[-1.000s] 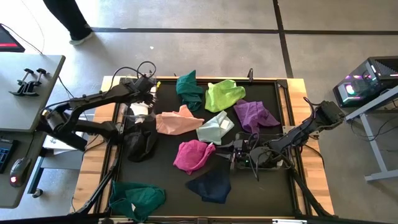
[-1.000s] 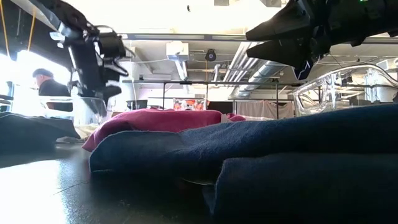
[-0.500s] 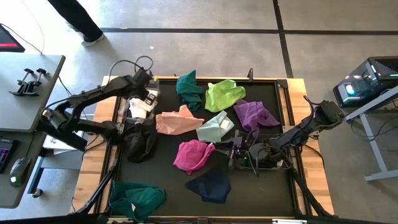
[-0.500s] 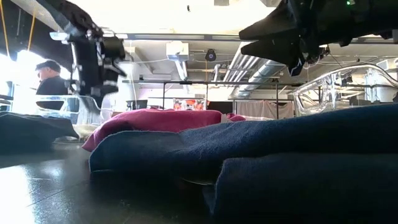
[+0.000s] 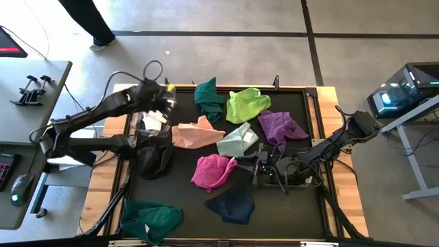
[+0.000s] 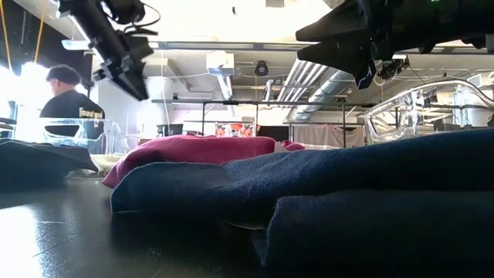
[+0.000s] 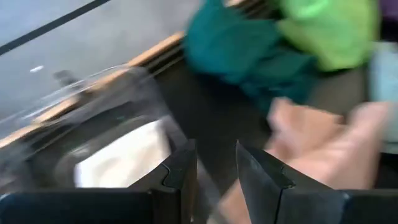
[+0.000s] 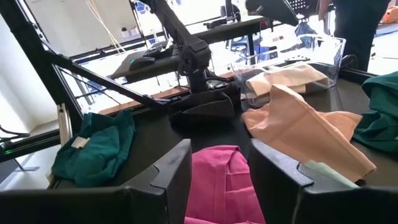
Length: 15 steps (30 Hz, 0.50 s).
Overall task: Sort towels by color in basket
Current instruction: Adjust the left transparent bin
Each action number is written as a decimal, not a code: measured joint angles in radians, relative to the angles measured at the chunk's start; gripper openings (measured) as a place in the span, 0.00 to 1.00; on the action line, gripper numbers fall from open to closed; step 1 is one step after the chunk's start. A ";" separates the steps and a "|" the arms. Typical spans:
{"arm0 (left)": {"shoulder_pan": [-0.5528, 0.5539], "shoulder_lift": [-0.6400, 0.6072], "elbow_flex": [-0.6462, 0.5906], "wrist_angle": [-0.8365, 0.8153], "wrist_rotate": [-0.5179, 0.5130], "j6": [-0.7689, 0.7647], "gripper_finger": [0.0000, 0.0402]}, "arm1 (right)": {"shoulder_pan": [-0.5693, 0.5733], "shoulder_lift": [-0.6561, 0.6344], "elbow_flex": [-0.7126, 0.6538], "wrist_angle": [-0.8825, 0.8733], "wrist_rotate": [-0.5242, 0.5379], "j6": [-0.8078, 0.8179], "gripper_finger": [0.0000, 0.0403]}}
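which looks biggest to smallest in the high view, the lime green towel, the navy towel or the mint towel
1. Lime green towel
2. Navy towel: close to the lime one, so this order is unsure
3. Mint towel: clearly smallest

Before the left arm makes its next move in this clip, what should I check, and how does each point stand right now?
1. Left gripper empty: ok, fingers slightly apart, nothing between them.
2. Left gripper clear of the cloths: ok, raised near the clear bin at the table's left edge.
3. Cream towel inside the clear bin: ok, lying on its floor.
4. Next pick reachable: ok, peach towel lies closest to the left gripper, uncovered.
5. Right gripper out of the way: ok, open and low, facing the magenta towel, away from the left arm.
6. Other bins for the remaining colours: cannot tell.
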<state>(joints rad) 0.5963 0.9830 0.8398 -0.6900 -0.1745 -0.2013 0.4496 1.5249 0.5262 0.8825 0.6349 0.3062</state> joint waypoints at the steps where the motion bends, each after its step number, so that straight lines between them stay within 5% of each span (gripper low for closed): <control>1: -0.027 0.006 0.000 0.012 0.017 -0.007 0.25 | 0.000 0.000 0.000 0.002 -0.001 0.000 0.37; 8: -0.175 0.148 0.000 0.076 -0.001 -0.047 0.25 | 0.000 0.000 0.000 0.003 -0.016 0.000 0.37; 15: -0.162 0.331 -0.002 -0.004 -0.114 -0.056 0.25 | 0.001 0.000 0.000 -0.002 -0.033 0.004 0.37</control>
<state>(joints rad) 0.4344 1.3137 0.8383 -0.6942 -0.2882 -0.2568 0.4503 1.5249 0.5262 0.8800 0.6015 0.3101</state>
